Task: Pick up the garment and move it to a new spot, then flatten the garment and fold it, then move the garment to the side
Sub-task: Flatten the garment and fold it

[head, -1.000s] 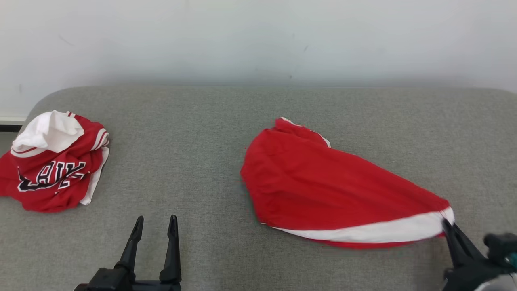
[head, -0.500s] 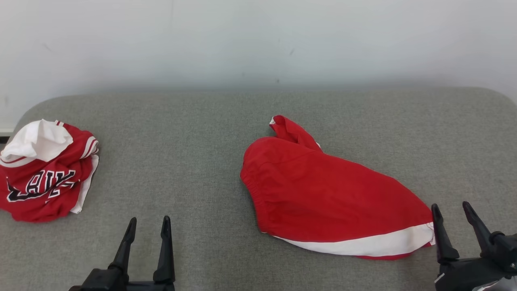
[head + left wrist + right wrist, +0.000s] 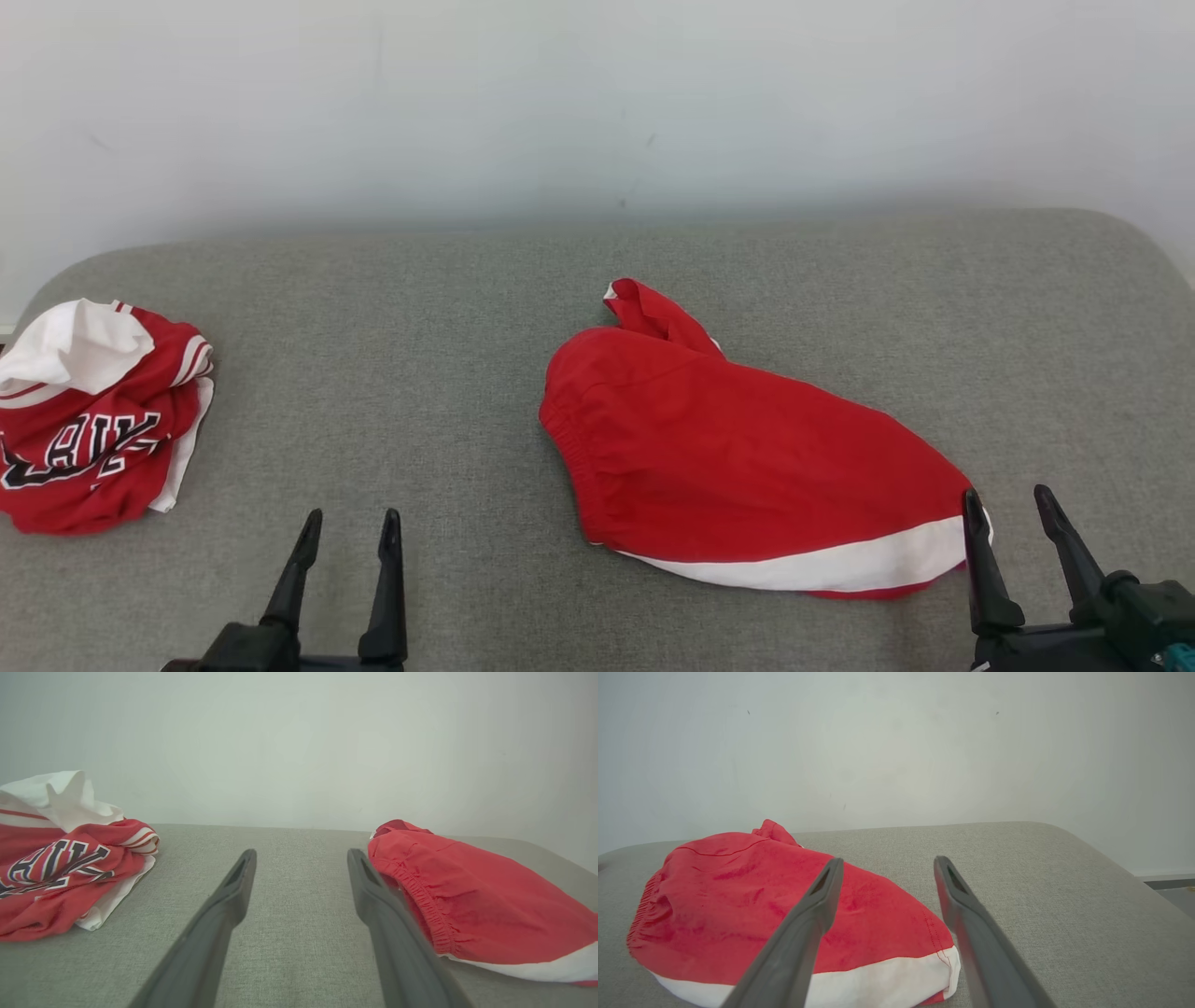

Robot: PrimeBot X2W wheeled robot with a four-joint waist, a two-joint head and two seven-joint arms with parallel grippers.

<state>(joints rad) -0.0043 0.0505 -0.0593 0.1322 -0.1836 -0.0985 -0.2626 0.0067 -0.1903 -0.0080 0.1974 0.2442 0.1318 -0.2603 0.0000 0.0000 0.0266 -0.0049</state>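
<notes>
Two red garments are lying well apart on the grey cushion (image 3: 420,308) — the shorts (image 3: 738,457) are sitting right of centre, rumpled, with a white band running along the near edge, and a crumpled jersey (image 3: 93,420) is sitting at the far left. At the shorts' near-right corner the right gripper (image 3: 1006,493) is holding its jaws spread, pinching nothing. Between the two garments the left gripper (image 3: 352,515) is pointing forward, jaws also spread and empty — touching neither.

Red-white garment (image 3: 747,467), rumpled, ctr-right
</notes>
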